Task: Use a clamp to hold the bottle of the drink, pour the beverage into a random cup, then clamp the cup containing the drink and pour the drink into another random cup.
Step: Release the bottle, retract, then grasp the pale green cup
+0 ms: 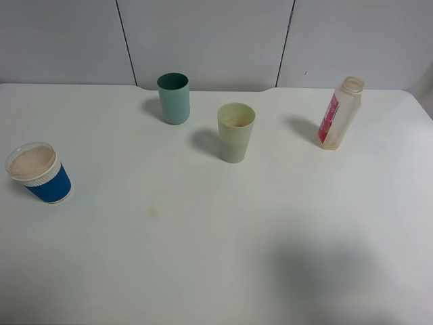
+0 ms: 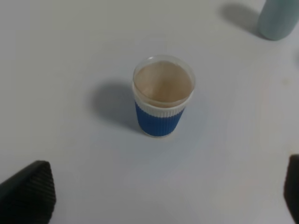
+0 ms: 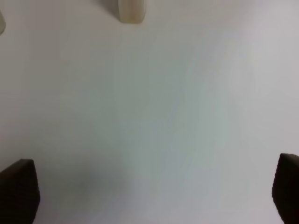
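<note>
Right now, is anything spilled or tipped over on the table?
Nothing is tipped over: the bottle, teal cup, pale green cup and blue cup all stand upright. The only odd thing is a faint brownish spot on the table, maybe a small drip.

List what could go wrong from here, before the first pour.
1. The bottle is uncapped, tall and narrow; a nudge from the open right tool could tip it and spill.
2. The pale green cup and teal cup look light; a stream hitting a rim might topple one or splash the table.
</note>
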Tool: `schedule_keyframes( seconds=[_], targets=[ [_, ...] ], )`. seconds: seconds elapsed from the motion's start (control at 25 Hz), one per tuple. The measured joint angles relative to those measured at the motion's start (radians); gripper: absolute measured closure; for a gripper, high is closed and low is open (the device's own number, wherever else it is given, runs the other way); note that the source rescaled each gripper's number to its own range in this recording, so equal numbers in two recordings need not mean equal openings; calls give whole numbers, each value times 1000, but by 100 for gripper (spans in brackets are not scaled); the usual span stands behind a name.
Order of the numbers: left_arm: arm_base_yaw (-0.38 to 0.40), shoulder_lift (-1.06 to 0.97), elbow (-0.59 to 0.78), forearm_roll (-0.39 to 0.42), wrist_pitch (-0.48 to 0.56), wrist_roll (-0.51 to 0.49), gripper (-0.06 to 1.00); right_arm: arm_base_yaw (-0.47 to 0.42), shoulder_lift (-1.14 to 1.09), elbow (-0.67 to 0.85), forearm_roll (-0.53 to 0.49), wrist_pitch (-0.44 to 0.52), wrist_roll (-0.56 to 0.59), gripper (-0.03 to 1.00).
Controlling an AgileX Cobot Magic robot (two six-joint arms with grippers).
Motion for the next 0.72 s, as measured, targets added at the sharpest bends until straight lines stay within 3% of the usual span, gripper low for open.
schedule_keyframes(
  seconds=[0.48,0.72],
  targets=[
    [0,0,0,0,0,0,-3,0,-209,81,-8,-11,-7,-3],
    [0,0,0,0,0,0,-3,0,-209,115,-9,-90,-7,-3]
  ],
)
